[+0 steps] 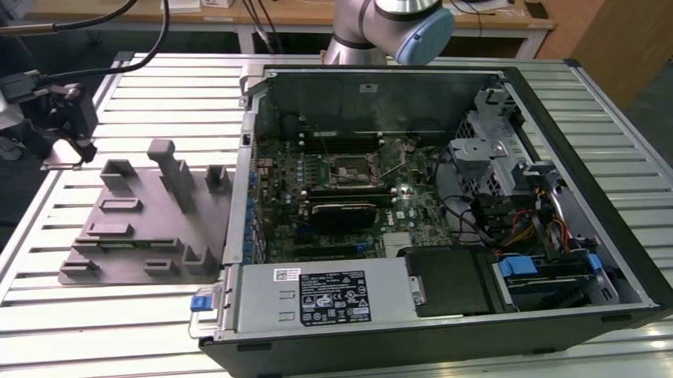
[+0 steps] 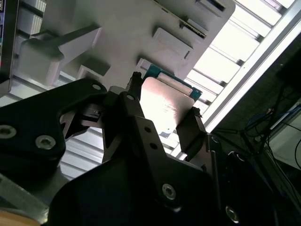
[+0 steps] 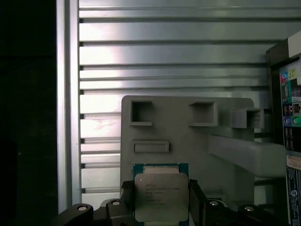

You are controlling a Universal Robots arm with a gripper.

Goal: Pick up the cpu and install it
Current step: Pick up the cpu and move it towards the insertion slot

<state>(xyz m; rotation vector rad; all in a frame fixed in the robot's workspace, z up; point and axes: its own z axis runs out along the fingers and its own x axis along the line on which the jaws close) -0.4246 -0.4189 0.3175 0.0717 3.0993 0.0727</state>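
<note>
Ribbed aluminium tabletop (image 1: pixel 158 87) carries a grey fixture plate (image 1: pixel 126 236) at the exterior view's left and an open computer case (image 1: pixel 379 94) across its centre and right. We see the gripper (image 1: pixel 65 150) at that frame's left edge, above the plate. In the first wrist view its fingers (image 3: pixel 126 200) are clamped on the cpu (image 3: pixel 161 197), one against each side, over the plate's edge
</note>
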